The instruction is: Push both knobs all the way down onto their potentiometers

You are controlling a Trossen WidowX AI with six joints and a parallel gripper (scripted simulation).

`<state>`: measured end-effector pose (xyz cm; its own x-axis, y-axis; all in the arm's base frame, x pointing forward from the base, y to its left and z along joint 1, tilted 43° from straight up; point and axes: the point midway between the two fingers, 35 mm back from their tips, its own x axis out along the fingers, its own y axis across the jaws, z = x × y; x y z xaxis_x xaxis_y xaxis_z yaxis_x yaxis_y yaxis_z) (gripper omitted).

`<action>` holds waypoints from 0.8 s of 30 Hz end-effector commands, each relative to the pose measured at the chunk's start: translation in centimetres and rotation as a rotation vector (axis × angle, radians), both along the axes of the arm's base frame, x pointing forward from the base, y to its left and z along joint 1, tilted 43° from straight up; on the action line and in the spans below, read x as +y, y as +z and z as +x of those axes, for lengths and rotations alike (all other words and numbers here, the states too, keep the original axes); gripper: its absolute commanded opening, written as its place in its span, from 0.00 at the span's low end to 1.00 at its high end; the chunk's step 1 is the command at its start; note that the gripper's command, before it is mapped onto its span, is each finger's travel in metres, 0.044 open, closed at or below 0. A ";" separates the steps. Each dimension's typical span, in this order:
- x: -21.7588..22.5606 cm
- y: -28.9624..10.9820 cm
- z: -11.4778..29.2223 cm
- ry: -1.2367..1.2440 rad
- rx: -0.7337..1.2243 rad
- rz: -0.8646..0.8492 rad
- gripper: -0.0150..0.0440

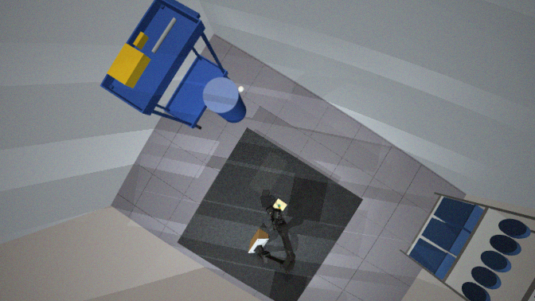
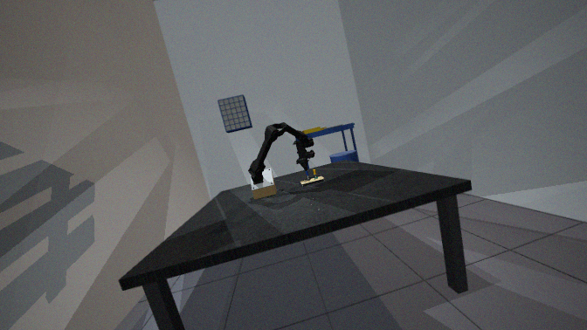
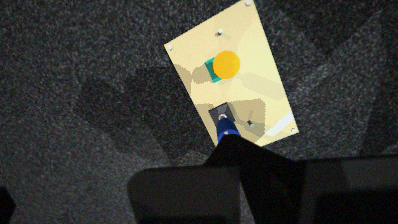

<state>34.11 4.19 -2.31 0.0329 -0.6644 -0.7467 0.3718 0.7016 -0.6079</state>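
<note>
A pale yellow circuit board point(image 3: 250, 40) point(image 1: 280, 203) point(image 2: 313, 180) stands on the black table point(image 2: 349, 201). On it, an orange knob point(image 3: 226, 64) sits over a teal potentiometer point(image 3: 210, 69). A blue knob point(image 3: 227, 129) sits on a dark grey potentiometer point(image 3: 220, 111) nearer the board's near edge. My gripper point(image 3: 229, 139) point(image 2: 307, 169) is shut with nothing between the fingers. Its closed tip is right over the top of the blue knob and hides the knob's upper end. I cannot tell how far down either knob sits.
The arm's base sits on a tan and white box point(image 2: 264, 188) point(image 1: 258, 241) left of the board. Off the table stand a blue workbench point(image 1: 159, 52) point(image 2: 332, 128), a blue barrel point(image 1: 224, 99) point(image 2: 344, 155) and a blue shelf unit point(image 1: 450, 235).
</note>
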 end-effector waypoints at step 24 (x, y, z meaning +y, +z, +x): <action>-1.5 -1.4 0.1 -0.012 0.000 -0.005 0.25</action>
